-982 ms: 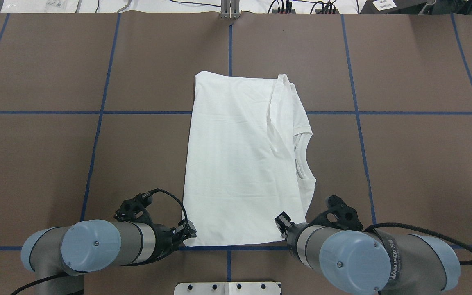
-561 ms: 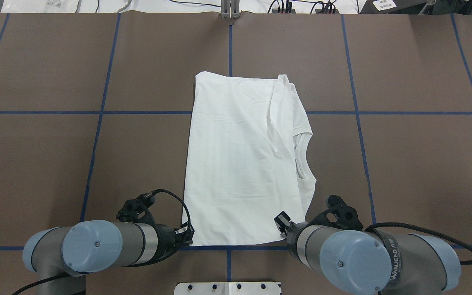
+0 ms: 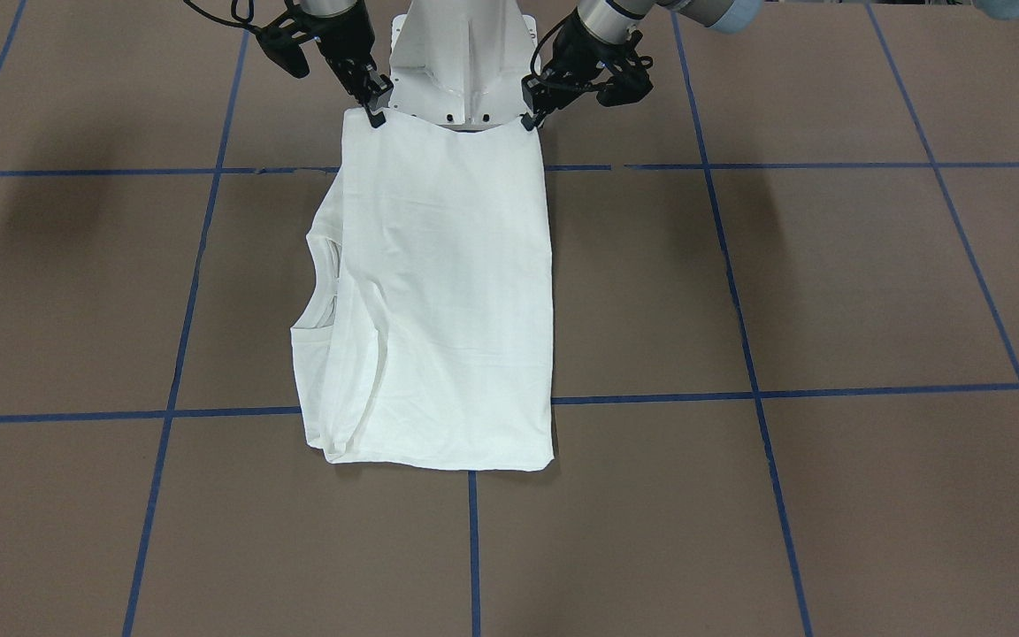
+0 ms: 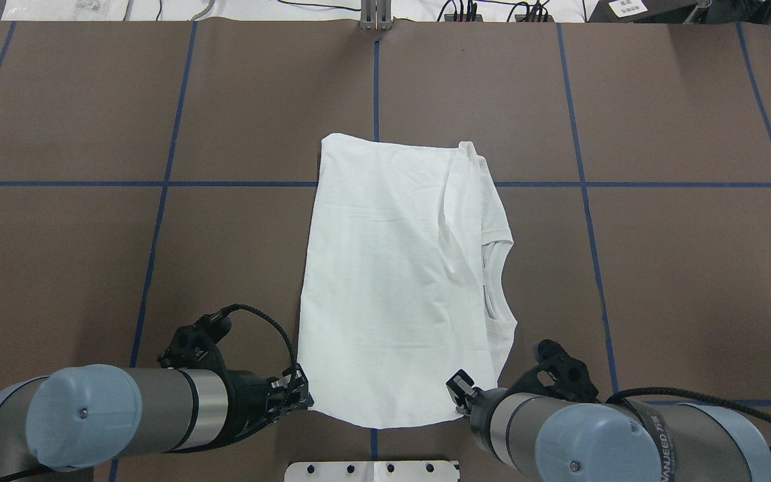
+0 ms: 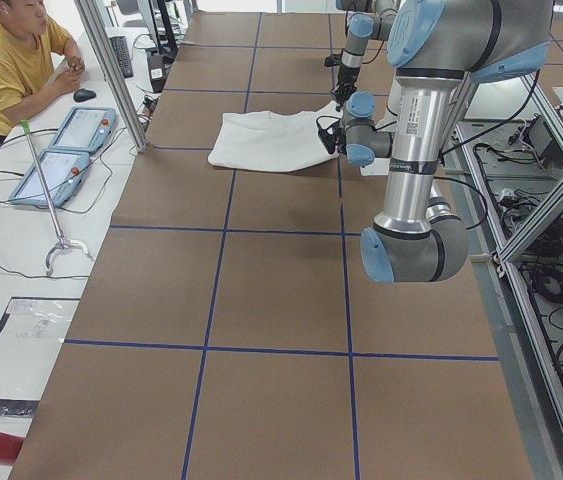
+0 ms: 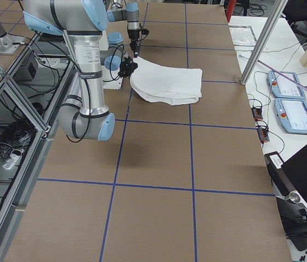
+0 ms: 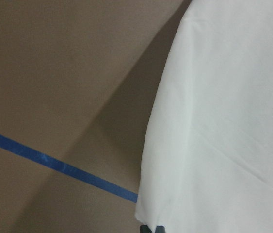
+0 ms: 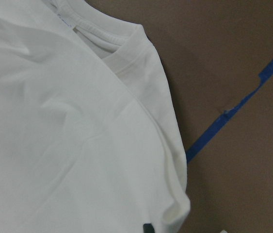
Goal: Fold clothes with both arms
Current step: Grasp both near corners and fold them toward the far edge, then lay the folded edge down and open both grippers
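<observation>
Bright, even light from above here, and the white T-shirt (image 4: 385, 281) comes out close to blown, its creases only faint grey. On the brown table (image 3: 828, 283) we see two soft, smeared shadow patches in the front-facing view, one on either side. The left wrist view is hazy, with a broad shadow beside the cloth. The right wrist view is crisper. In the side views the posts (image 5: 111, 70) lean, wide-angle style.

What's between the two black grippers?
Only the near edge of the white short-sleeved cotton T-shirt, held at its corners by left gripper and right gripper; clear in the overhead view.
</observation>
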